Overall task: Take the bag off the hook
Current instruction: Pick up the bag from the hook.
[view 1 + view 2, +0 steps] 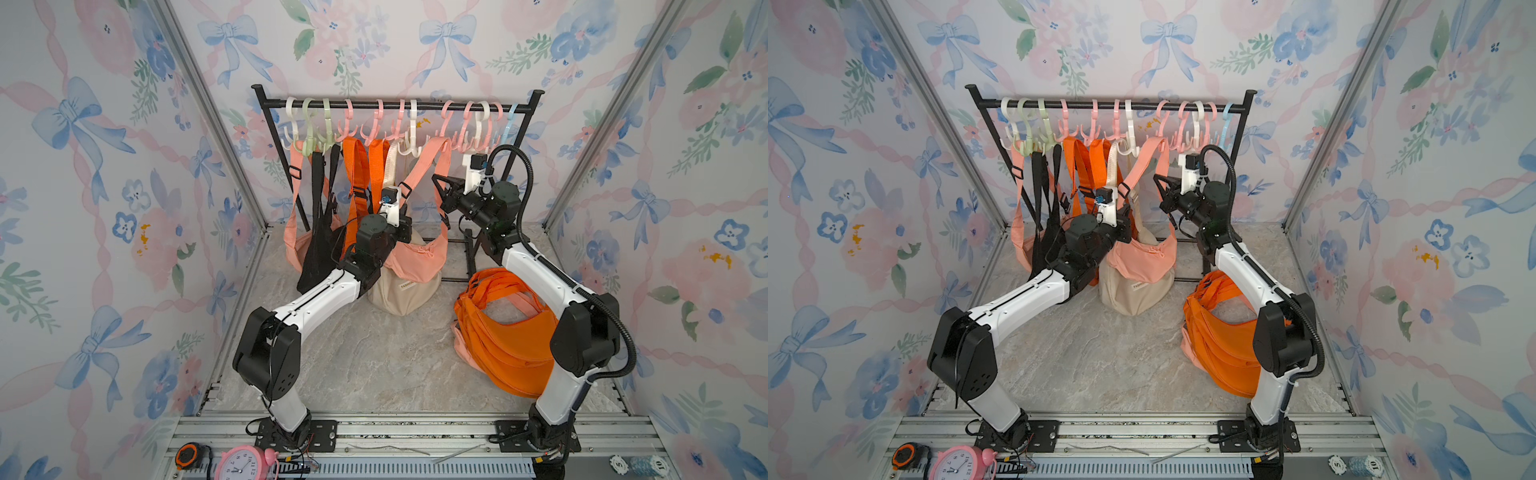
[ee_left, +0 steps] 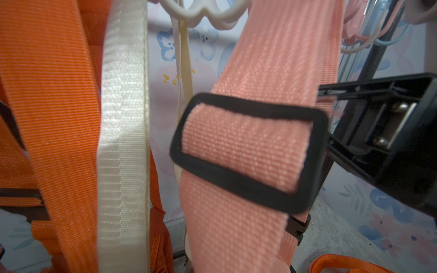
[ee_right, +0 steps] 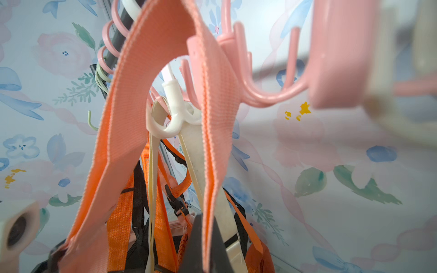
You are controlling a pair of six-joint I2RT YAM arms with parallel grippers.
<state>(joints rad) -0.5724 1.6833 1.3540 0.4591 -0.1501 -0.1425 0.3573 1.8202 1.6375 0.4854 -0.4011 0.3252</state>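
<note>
The peach bag (image 1: pixel 415 254) (image 1: pixel 1142 259) hangs low by its wide peach strap (image 3: pixel 123 132), which is lifted off a pink hook (image 1: pixel 446 124) (image 3: pixel 260 94) on the rack. My right gripper (image 1: pixel 437 185) (image 3: pixel 208 221) is shut on the strap's right run, a little below the hook; the webbing sits pinched between the black fingers (image 3: pixel 192 238). My left gripper (image 1: pixel 403 227) is at the strap's left run just above the bag, shut on it. Its fingers are hidden in the left wrist view behind the strap and its black buckle (image 2: pixel 248 151).
The black rack bar (image 1: pixel 395 105) carries several plastic hooks. Orange bags (image 1: pixel 360 174), a black bag (image 1: pixel 316 249), another peach bag (image 1: pixel 296 245) and a beige bag (image 1: pixel 401 293) hang close on the left. A pile of orange bags (image 1: pixel 507 345) lies by the right arm.
</note>
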